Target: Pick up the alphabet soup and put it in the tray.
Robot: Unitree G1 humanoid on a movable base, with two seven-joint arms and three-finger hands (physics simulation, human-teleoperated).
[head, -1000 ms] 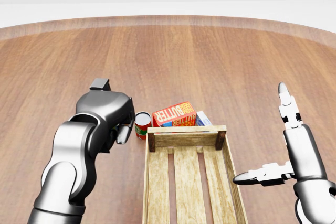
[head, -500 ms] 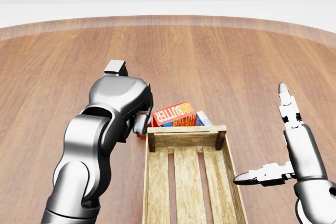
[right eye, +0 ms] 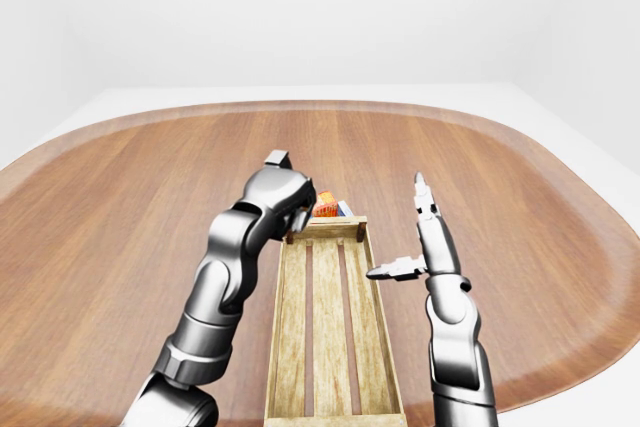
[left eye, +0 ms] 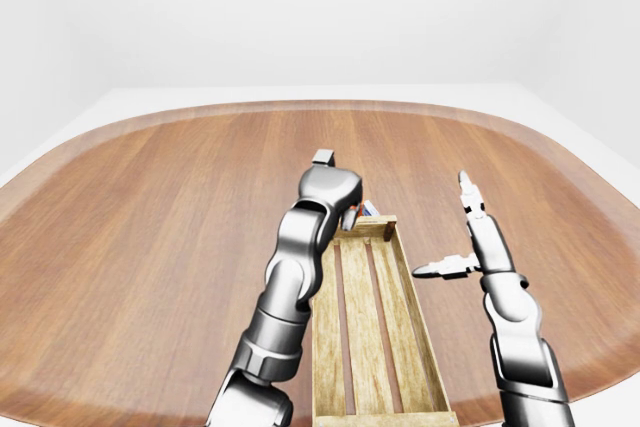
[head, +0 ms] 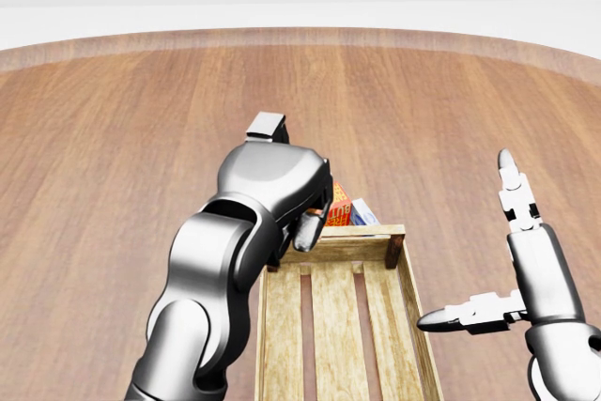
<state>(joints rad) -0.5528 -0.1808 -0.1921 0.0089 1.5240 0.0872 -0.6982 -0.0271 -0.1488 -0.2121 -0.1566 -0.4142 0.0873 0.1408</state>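
Soup can is hidden now: the left hand (head: 282, 185) has moved right over it, at the tray's (head: 331, 250) 11 o'clock corner; fingers unclear. Right hand (head: 512, 260) stays spread open. Right-eye view shows the butter box (right eye: 325, 209) better.

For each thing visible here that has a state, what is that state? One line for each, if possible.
tray: empty, flat on the table.
butter box: outside the tray, mostly hidden by the left hand.
left hand: above the tray's top-left corner; fingers' grip cannot be told.
right hand: fingers open, holding nothing.
alphabet soup: not visible.

Bright, even, sharp, shadowless renders
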